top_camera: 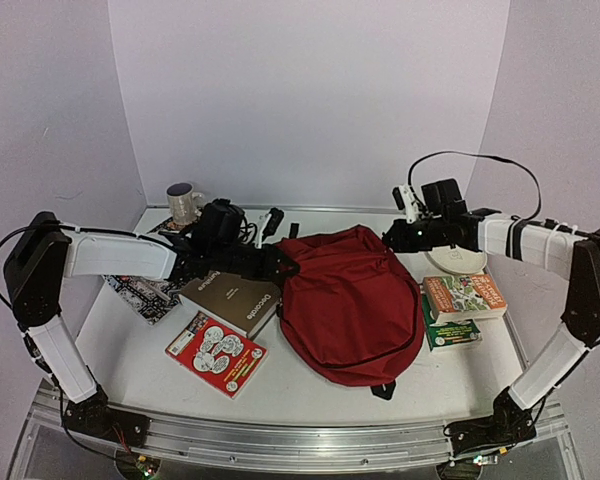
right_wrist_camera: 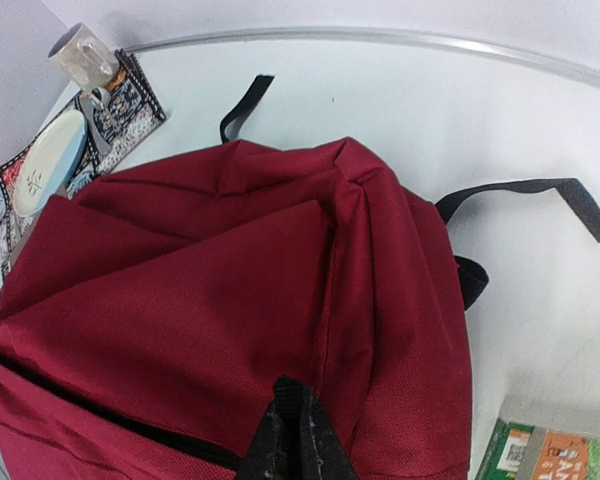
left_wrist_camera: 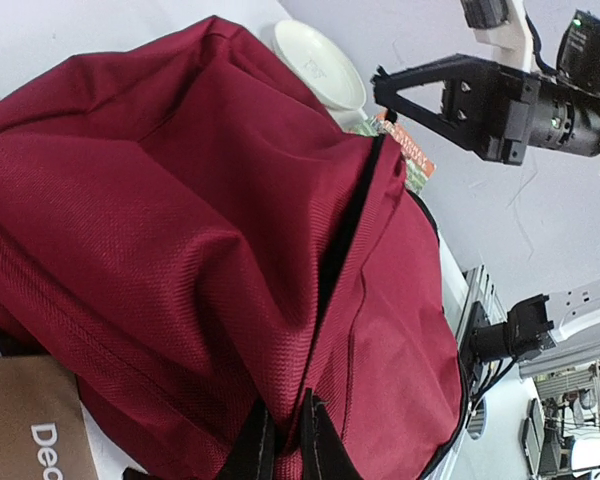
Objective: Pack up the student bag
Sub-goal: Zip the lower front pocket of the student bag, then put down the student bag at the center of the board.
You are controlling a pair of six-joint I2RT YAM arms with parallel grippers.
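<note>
While reaching inward from opposite sides, left pincer [left_wrist_camera: 285, 415], right pincer [right_wrist_camera: 292, 400] pinch student bag [top_camera: 350, 300] fabric.

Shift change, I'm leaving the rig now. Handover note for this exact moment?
The left gripper is shut, pinching the left edge of the dark red soft fabric backpack.
The right gripper is shut, pinching its fabric on the far right side.
Backpack lies mid-way across the white table; zip mouth only a dark slit.
Done: both grips set; nothing visibly packed.
Left: spread the mouth, then probably load the brown hardcover book, the red-and-white illustrated book and the green-and-orange paperback books, all lying outside the bag.
</note>
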